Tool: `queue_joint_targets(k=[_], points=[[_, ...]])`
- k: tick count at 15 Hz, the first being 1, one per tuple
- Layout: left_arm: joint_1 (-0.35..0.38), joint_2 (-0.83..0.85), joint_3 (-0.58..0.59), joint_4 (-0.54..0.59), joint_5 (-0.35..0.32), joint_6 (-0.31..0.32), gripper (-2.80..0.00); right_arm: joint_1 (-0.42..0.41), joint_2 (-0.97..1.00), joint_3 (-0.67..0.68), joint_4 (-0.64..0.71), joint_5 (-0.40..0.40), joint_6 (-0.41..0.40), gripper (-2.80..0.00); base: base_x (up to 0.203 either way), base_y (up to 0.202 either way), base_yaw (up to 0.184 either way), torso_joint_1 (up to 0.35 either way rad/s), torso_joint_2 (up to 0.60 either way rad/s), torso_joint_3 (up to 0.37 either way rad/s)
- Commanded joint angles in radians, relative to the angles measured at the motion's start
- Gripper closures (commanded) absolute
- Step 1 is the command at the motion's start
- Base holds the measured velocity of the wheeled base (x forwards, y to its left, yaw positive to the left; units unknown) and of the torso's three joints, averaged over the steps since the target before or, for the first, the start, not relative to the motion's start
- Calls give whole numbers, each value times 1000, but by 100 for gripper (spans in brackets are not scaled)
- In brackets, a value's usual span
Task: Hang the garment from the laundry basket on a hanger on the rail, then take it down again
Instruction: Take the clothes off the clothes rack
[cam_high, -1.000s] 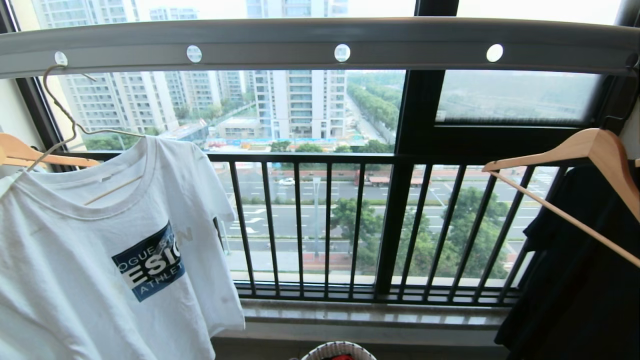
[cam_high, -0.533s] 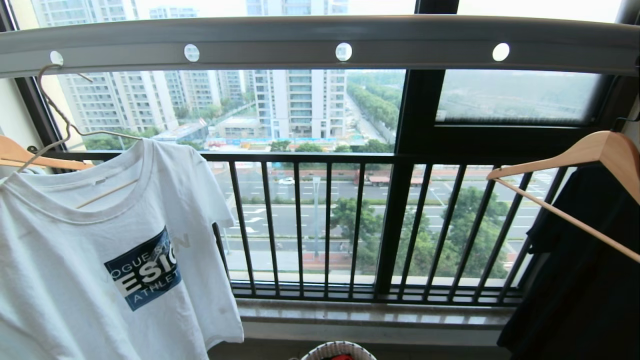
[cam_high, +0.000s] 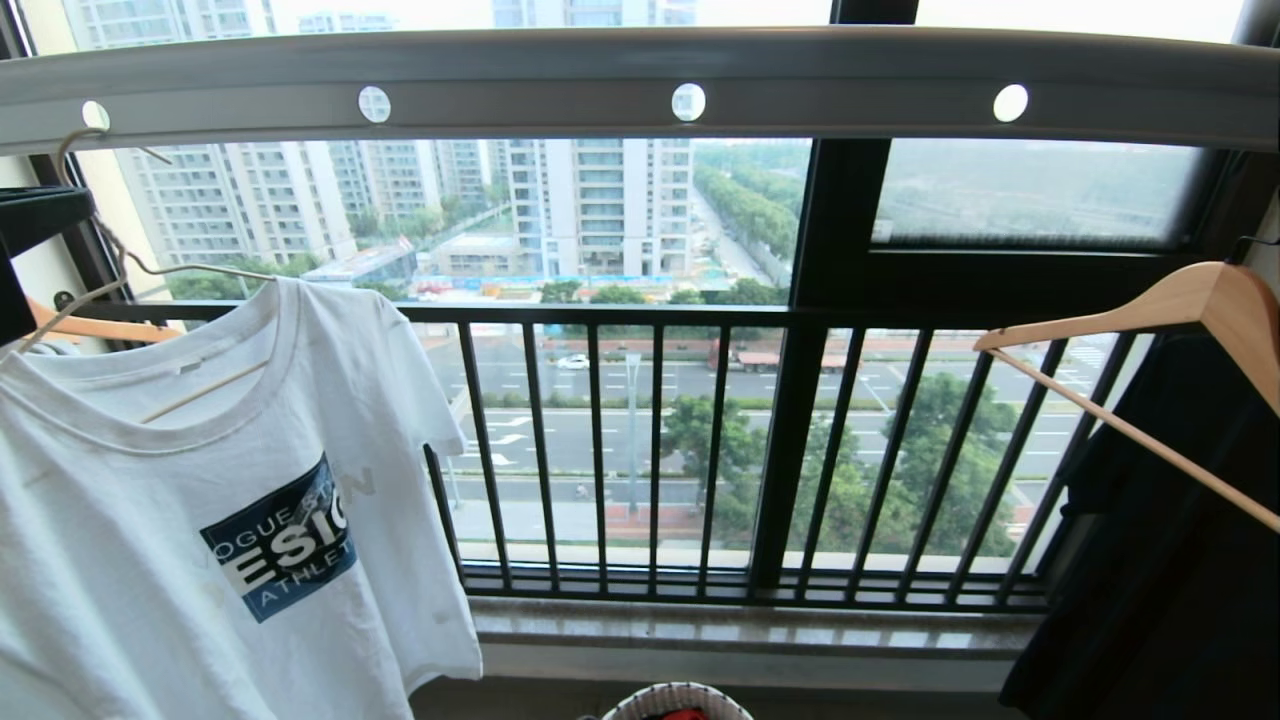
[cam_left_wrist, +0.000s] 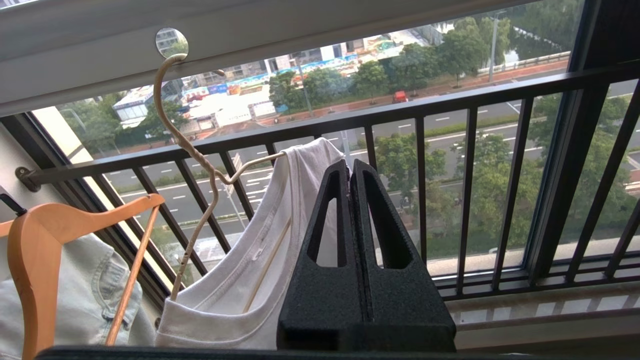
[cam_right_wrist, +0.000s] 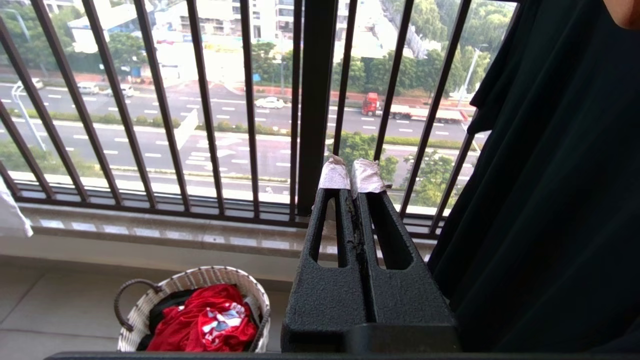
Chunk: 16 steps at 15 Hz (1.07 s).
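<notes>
The garment (cam_high: 150, 520), a white T-shirt with a dark blue chest print, hangs on the cream wire hanger (cam_high: 120, 262). The hanger's hook sits in the leftmost hole of the grey rail (cam_high: 540, 95). A black part of my left arm (cam_high: 35, 215) shows at the head view's left edge, beside the hook. In the left wrist view my left gripper (cam_left_wrist: 348, 165) is shut and empty, its tips close to the garment's (cam_left_wrist: 235, 285) shoulder, below the rail (cam_left_wrist: 100, 60). My right gripper (cam_right_wrist: 352, 175) is shut and empty, low, above the laundry basket (cam_right_wrist: 200, 277).
A red garment (cam_right_wrist: 200, 320) lies in the basket, whose rim (cam_high: 677, 697) shows at the head view's bottom edge. A wooden hanger (cam_high: 1180, 300) carries a black garment (cam_high: 1150, 560) on the right. Another wooden hanger (cam_left_wrist: 35, 250) with pale denim (cam_left_wrist: 65, 290) hangs left. The black window railing (cam_high: 650, 450) stands behind.
My left arm has come into the head view at its left edge. The whole picture has shifted slightly, with the rail's holes spreading outward. The garment still hangs on the hanger.
</notes>
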<state>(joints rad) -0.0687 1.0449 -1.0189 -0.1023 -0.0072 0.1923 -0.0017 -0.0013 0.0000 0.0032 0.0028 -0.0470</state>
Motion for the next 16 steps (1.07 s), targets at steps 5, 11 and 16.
queue_joint_targets(k=[5,11,16], points=[[63,44,-23,-14,6,-10,0,0,0,0,0,0,-1,0,0,0,0,0,0,0],[113,157,-56,-44,134,4,-280,0,0,0,-1,0,-1,0,0,0,0,0,0,0],[243,226,-95,-41,126,17,-280,0,0,0,0,0,-1,0,0,0,0,0,0,0]])
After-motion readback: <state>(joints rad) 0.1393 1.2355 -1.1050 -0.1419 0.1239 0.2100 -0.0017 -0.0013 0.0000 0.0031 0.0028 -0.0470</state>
